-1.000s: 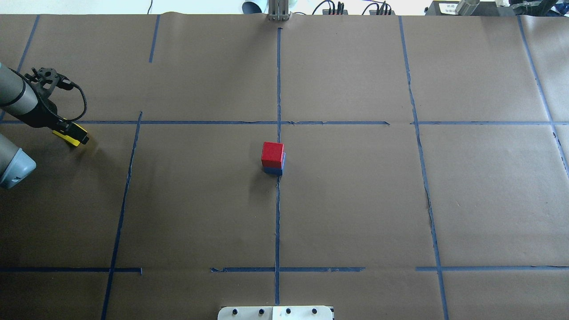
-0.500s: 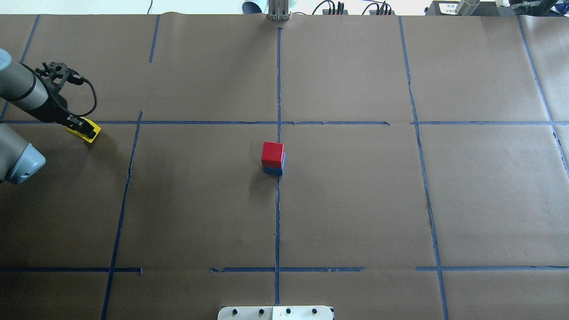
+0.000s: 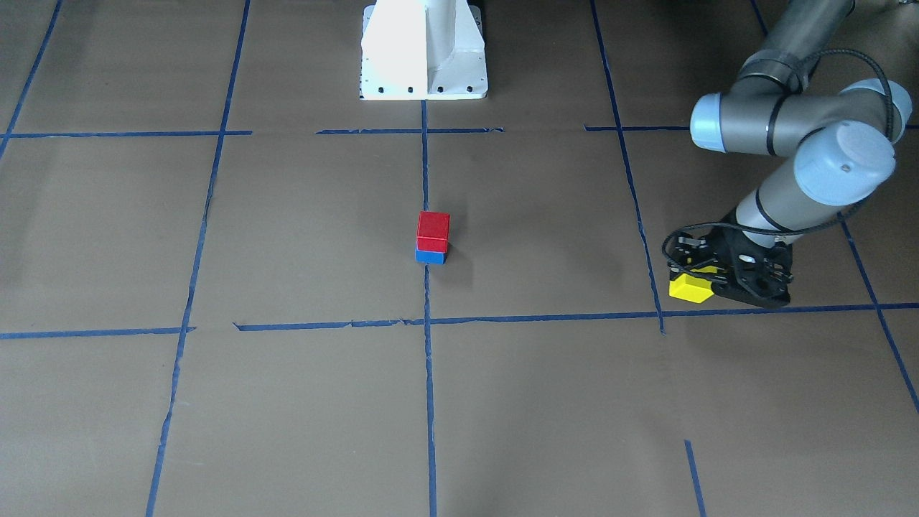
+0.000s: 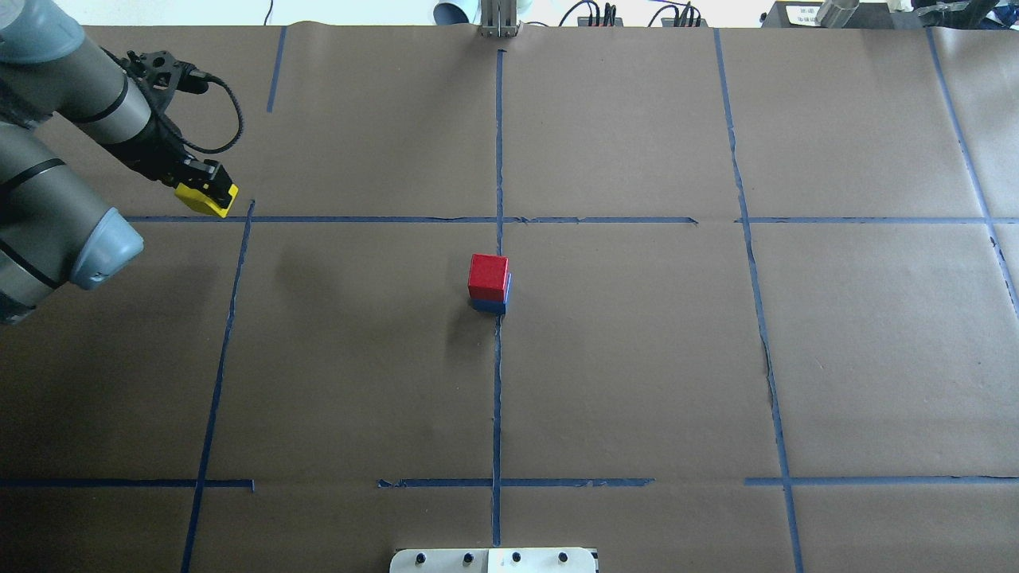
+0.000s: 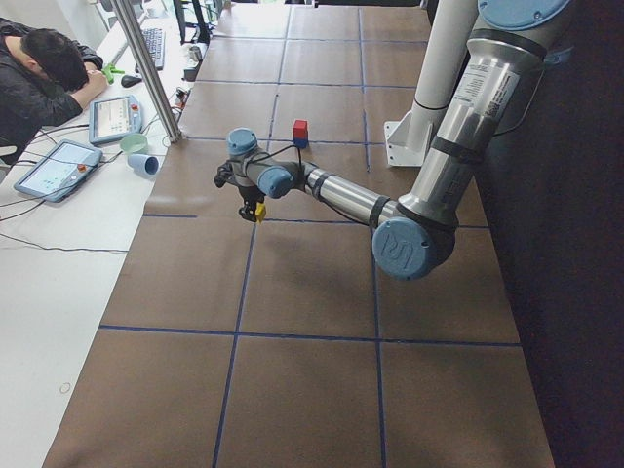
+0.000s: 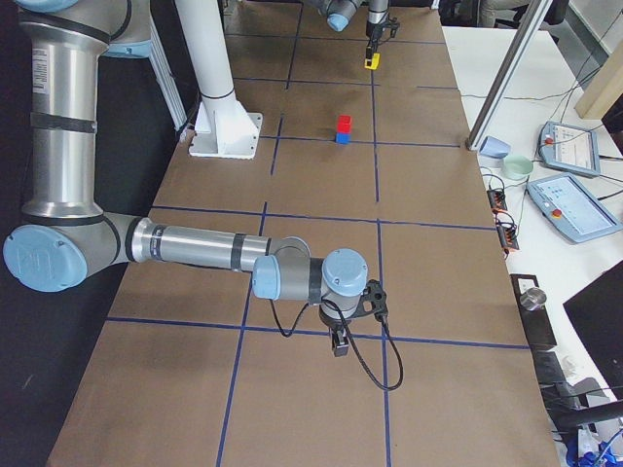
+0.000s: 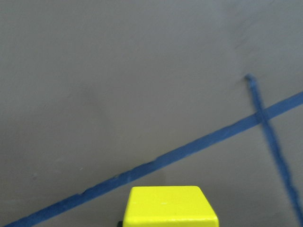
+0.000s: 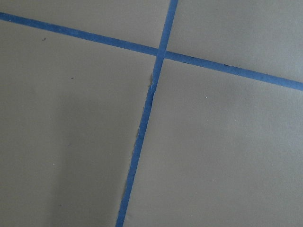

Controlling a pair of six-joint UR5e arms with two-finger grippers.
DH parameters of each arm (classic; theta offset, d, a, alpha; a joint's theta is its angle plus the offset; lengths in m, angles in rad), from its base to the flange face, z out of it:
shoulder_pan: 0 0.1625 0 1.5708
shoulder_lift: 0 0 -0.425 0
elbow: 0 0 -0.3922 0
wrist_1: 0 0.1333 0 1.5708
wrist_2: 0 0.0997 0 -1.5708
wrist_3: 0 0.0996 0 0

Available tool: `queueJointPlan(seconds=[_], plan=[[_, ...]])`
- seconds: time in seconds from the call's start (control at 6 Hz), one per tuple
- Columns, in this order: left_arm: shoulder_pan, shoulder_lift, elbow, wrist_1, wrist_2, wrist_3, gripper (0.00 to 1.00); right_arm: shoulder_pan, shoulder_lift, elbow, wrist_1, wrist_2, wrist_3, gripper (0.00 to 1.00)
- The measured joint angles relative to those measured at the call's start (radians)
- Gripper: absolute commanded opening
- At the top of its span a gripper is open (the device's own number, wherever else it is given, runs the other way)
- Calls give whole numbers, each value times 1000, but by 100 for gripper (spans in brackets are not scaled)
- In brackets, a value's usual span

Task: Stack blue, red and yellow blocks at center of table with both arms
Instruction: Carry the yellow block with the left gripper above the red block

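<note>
The right hand [image 6: 339, 341] hangs low over the bench [image 6: 438, 292]; how far open it is cannot be told. Beyond it, at centre, the red block [image 4: 488, 274] sits on the blue block [image 4: 489, 305]. Farthest, the left hand [image 4: 208, 191] is clamped on the yellow block [image 4: 205, 202], raised off the bench, well apart from the stack.

Four fixed views, two wrist close-ups

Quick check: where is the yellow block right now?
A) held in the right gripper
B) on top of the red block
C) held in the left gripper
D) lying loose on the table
C: the left gripper is shut on the yellow block, far from the centre, where the red block sits on the blue block with nothing on top.
</note>
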Motion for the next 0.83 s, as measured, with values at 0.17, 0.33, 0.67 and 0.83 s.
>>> queueJointPlan(seconds=[0.17, 0.33, 0.67, 0.83], plan=[[58, -90, -30, 85, 20, -127, 1, 0, 0, 1, 0, 0, 0, 100], [137, -193, -34, 133, 67, -261, 1, 0, 0, 1, 0, 0, 0, 100], [263, -388, 24, 188, 130, -454, 1, 0, 0, 1, 0, 0, 0, 100], [307, -464, 81, 204, 168, -502, 2, 0, 0, 0, 0, 0, 0, 100]])
